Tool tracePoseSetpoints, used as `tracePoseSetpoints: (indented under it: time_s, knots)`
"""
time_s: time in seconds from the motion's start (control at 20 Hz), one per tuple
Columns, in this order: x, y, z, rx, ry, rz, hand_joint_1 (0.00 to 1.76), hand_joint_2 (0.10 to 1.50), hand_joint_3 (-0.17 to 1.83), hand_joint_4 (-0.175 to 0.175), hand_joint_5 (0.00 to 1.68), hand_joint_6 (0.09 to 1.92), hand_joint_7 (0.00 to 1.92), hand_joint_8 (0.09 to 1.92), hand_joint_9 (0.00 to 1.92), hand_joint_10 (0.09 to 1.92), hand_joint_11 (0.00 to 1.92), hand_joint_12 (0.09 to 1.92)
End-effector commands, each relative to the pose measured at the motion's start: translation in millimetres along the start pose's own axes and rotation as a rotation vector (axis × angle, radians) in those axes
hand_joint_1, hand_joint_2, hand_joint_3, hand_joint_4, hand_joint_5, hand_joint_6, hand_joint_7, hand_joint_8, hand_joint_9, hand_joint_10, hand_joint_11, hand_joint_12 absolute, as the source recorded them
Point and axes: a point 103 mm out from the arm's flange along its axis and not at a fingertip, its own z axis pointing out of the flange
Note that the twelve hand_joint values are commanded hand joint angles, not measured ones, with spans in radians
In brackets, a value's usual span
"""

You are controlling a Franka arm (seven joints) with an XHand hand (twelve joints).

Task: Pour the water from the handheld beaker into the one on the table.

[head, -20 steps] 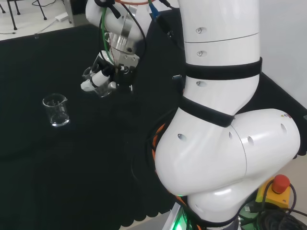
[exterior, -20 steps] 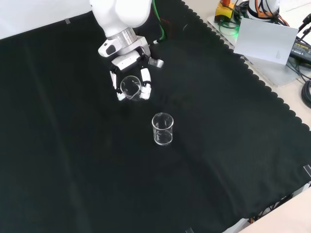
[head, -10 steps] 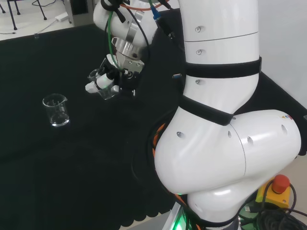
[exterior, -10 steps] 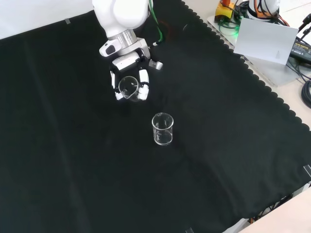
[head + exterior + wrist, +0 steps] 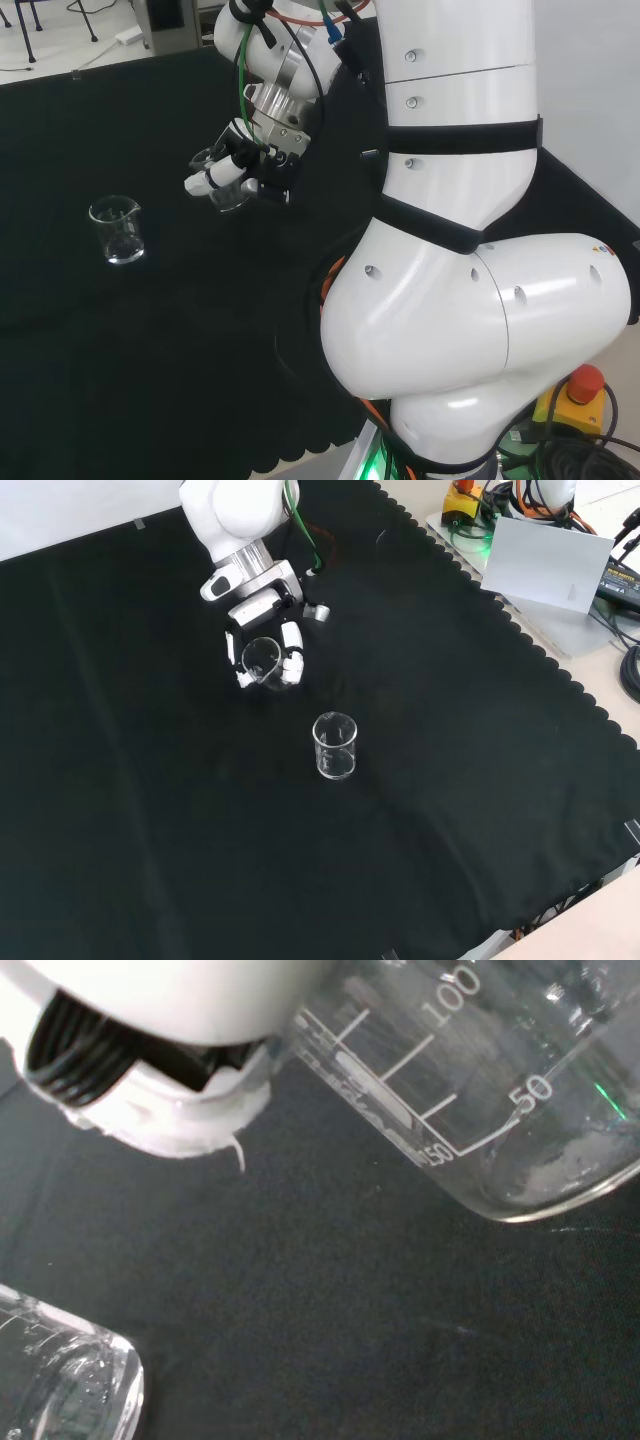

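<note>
My hand point(image 5: 262, 652) has fingers curled round the handheld beaker point(image 5: 262, 661), w/ it tilted. Since a sec ago I've moved only slightly away from the table beaker point(image 5: 335, 746), which stands alone on the cloth point(image 5: 150, 830), well apart. Probably pour's done, retreating.

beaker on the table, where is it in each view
Head view: the beaker on the table stands at the left, left of the hand.
Front view: it stands near the middle, below and right of the hand.
Wrist view: its rim shows in a corner.
Shared landmark: the handheld beaker.
</note>
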Motion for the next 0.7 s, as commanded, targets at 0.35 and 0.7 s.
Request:
tracePoseSetpoints:
  time_s: [0.35, 0.7]
  knots:
    - [2.6, -8.7, -0.8, -0.082, 0.053, -0.054, 1.32, 0.75, 0.38, -0.175, 1.42, 0.26, 1.56, 0.09, 1.53, 0.09, 1.3, 0.77]
    - [2.5, -9.9, 4.5, -0.095, 0.049, -0.066, 1.32, 0.75, 0.38, -0.175, 1.43, 0.25, 1.56, 0.09, 1.52, 0.09, 1.28, 0.77]
